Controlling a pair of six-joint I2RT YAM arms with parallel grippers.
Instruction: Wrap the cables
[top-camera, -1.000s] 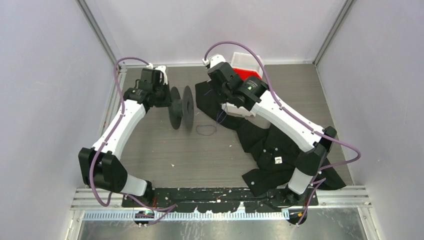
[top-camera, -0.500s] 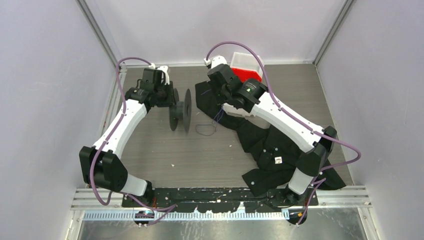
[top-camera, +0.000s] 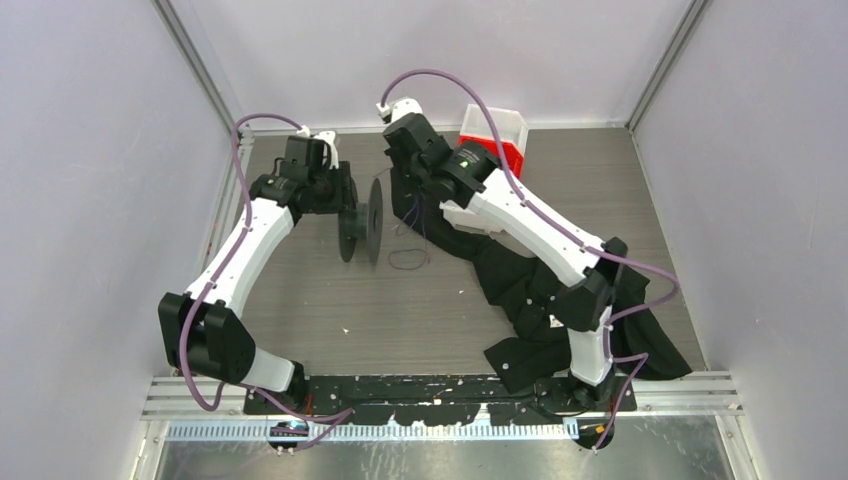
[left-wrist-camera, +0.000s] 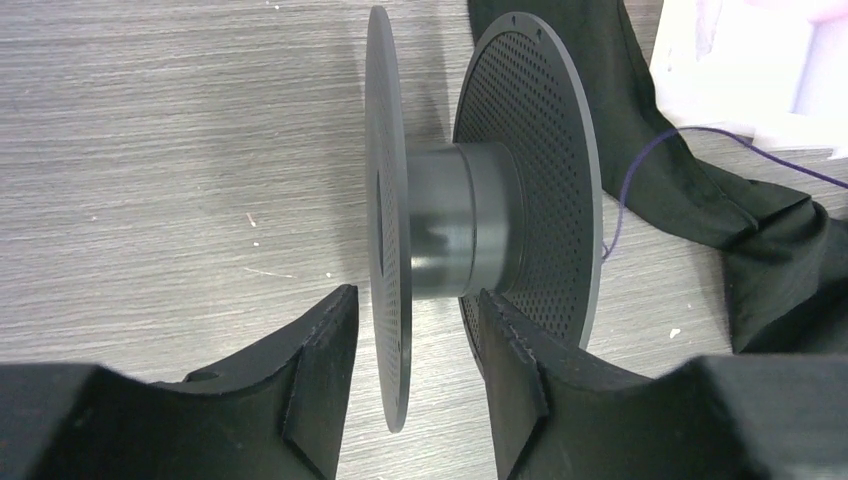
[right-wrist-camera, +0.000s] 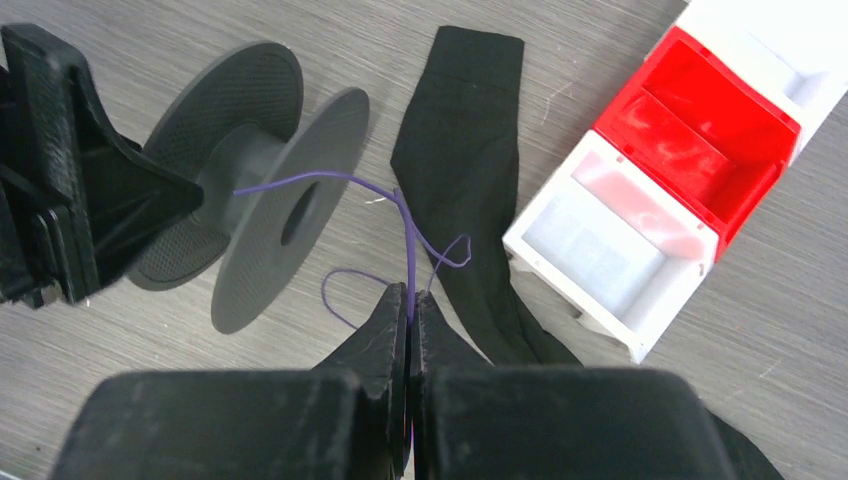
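The dark grey two-flanged reel (top-camera: 362, 220) stands on its flange edges at the back left, its hub bare in the left wrist view (left-wrist-camera: 470, 230). My left gripper (left-wrist-camera: 410, 340) is open, its fingers straddling the near flange with a gap on both sides. The cable is a thin dark purple wire (right-wrist-camera: 330, 178) with its free end sticking out toward the reel from my right gripper (right-wrist-camera: 409, 305), which is shut on it just right of the reel (top-camera: 405, 195). A slack loop of wire (top-camera: 410, 260) lies on the table.
A black garment (top-camera: 560, 290) sprawls from the reel's right side to the front right, under the right arm. A red and white box (top-camera: 490, 135) stands at the back behind the right wrist. Walls close the table on three sides.
My right gripper has moved left toward the reel, bringing the wire with it. The reel shifted slightly a second ago; the left arm has held still since.
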